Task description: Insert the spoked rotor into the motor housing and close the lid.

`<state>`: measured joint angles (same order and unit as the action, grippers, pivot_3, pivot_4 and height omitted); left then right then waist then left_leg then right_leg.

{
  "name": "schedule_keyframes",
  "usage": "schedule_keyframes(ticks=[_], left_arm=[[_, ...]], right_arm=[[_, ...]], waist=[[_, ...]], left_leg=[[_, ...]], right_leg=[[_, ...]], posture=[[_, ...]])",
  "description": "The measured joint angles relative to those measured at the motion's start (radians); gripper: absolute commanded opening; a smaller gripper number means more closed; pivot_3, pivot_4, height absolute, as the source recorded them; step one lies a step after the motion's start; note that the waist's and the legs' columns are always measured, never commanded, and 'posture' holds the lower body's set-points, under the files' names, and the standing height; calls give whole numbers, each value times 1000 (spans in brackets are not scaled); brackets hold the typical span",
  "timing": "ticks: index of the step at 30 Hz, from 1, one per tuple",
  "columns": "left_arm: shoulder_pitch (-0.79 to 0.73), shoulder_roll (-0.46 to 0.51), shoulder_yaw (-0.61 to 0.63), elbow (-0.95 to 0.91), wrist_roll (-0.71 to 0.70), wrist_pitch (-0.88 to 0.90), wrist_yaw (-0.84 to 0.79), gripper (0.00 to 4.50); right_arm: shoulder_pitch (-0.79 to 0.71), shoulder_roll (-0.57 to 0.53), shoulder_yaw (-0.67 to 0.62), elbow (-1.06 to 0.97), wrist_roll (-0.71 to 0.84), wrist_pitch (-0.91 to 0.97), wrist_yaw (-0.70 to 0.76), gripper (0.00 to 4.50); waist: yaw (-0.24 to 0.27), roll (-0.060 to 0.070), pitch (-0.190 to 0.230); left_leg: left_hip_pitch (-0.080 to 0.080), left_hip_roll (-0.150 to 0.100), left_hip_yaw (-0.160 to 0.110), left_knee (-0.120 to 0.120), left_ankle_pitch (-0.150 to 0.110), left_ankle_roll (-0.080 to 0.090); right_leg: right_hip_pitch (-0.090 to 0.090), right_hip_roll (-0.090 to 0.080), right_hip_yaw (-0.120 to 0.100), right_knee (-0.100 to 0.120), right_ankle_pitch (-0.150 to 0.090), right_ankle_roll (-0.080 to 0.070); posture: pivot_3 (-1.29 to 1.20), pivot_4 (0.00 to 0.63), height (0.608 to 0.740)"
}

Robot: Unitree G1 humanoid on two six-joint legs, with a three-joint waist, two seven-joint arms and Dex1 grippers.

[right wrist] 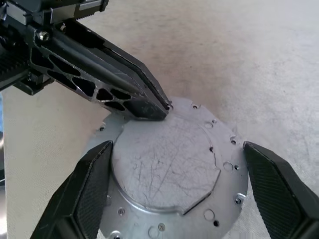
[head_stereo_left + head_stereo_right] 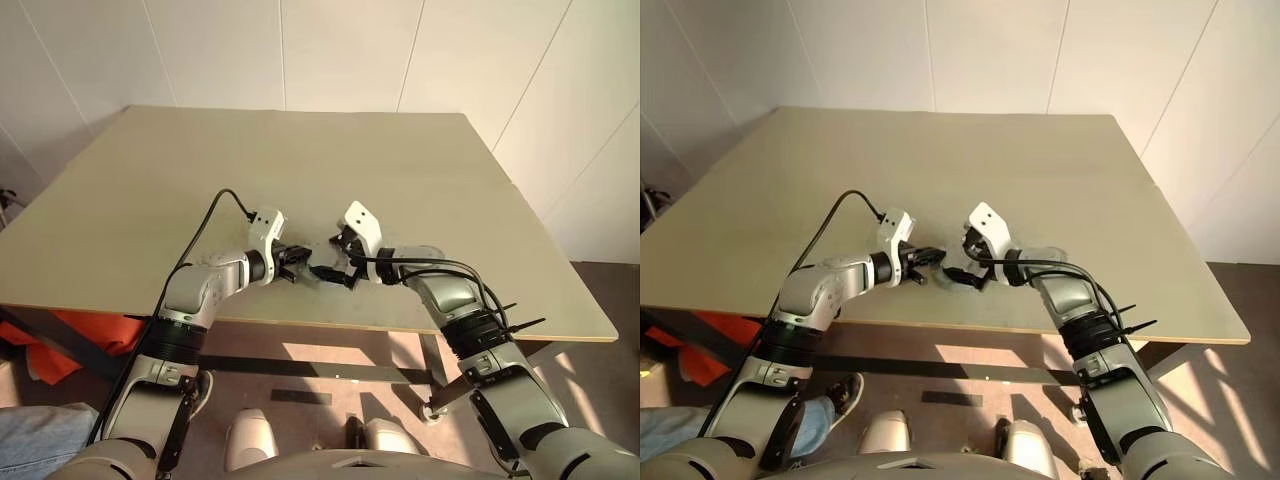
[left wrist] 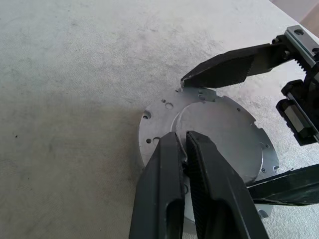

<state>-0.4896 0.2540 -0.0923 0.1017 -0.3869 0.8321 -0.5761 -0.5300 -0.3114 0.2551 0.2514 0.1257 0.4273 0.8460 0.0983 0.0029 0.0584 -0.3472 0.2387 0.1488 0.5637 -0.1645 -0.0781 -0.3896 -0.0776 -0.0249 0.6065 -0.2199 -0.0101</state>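
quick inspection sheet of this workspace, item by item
surface: beige table, bare
job's things: lid held up in the left gripper near the table's front edge; rotor and housing not discernible
clutter: nothing seen
grippers: left gripper shut, tips on the lid; right gripper open, fingers either side of the lid
cables: black cable loops off the left wrist
surroundings: white panelled wall; orange item under the table

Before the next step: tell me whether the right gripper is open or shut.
Open. The right gripper has its two black fingers spread wide, one on each side of the lid, neither pressed against its ridged edge.
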Motion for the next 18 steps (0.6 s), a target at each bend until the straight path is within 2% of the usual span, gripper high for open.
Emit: schedule_keyframes(ticks=[5, 8, 12, 18], left_arm=[[-6, -5, -7, 1, 0, -7, -5, 291], [-15, -6, -13, 7, 1, -11, -11, 291], [-23, -16, -18, 18, 9, -22, -13, 291], [-26, -19, -23, 27, 17, -31, -21, 291]], right_arm=[[18, -29, -78, -172, 124, 121, 53, 4470], [-2, -38, -136, -205, 191, 225, 42, 4470], [-47, -50, -225, -135, 244, 407, -28, 4470], [-16, -80, -297, -42, 282, 604, -92, 4470]], waist=[[-1, 0, 0], [-1, 1, 0], [1, 1, 0], [3, 2, 0]], left_leg=[[-1, 1, 0, -2, 0, 0], [-2, 1, 0, -3, 0, 1], [-3, 0, 0, -3, -1, 1], [-2, 1, 1, -3, -1, 1]], right_leg=[[-2, 1, 0, 1, 2, -3], [-2, 1, 0, 1, 4, -6], [-3, 1, 0, 0, 4, -6], [-3, 1, 0, 0, 4, -6]], posture=[[0, 0, 740], [0, 0, 740], [0, 0, 740], [0, 0, 740]])
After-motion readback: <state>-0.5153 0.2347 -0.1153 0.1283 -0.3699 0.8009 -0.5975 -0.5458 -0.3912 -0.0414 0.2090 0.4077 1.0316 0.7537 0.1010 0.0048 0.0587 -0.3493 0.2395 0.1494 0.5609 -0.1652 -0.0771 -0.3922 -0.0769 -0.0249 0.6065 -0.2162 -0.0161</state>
